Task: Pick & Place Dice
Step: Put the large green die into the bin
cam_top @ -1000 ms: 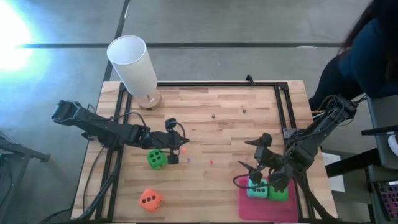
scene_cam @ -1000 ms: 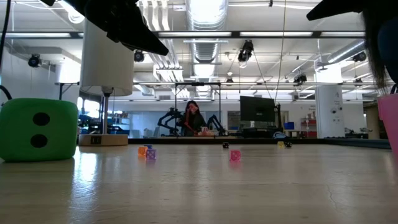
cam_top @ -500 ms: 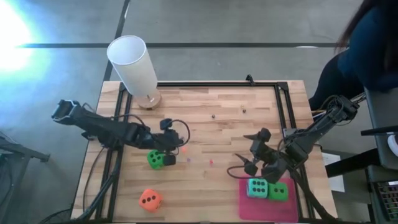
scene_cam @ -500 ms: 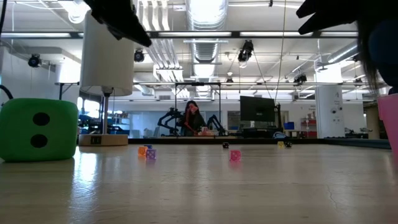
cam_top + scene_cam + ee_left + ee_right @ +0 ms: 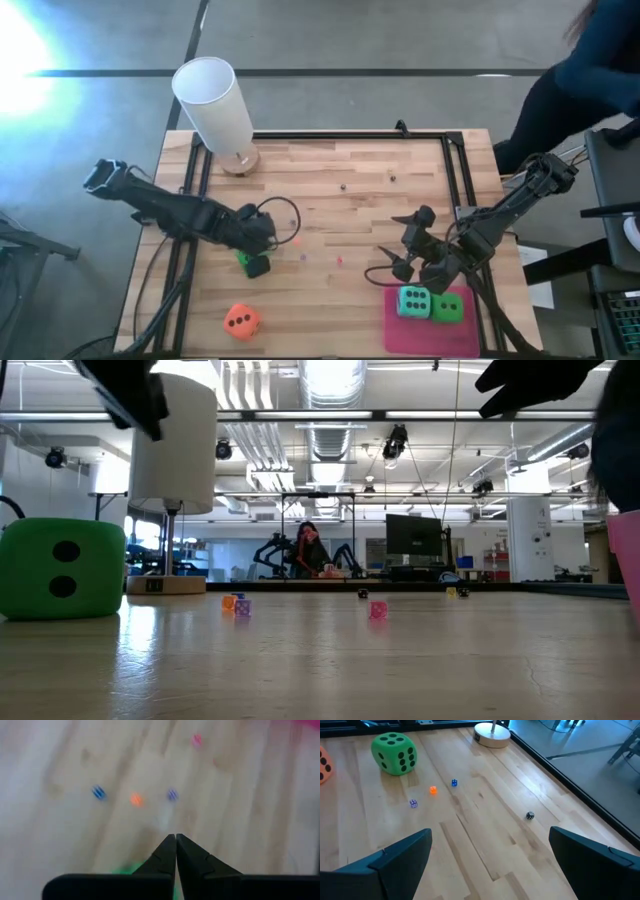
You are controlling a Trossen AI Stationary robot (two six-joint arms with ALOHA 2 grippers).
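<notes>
Your widest free lane is the middle of the wooden table (image 5: 340, 215), between the two arms; only tiny dice (image 5: 433, 790) and a small dark one (image 5: 530, 815) lie scattered there. The tall white cylinder (image 5: 215, 105) blocks the far left corner. The left gripper (image 5: 258, 262), fingers together, sits over the green die (image 5: 394, 753), closing approach from that side. The orange die (image 5: 241, 320) stands apart near the front edge, reachable from above. The right gripper (image 5: 408, 252), fingers spread wide, hangs just beside the pink mat (image 5: 400, 330), beyond its far edge. A person (image 5: 580, 90) stands off the far right corner.
</notes>
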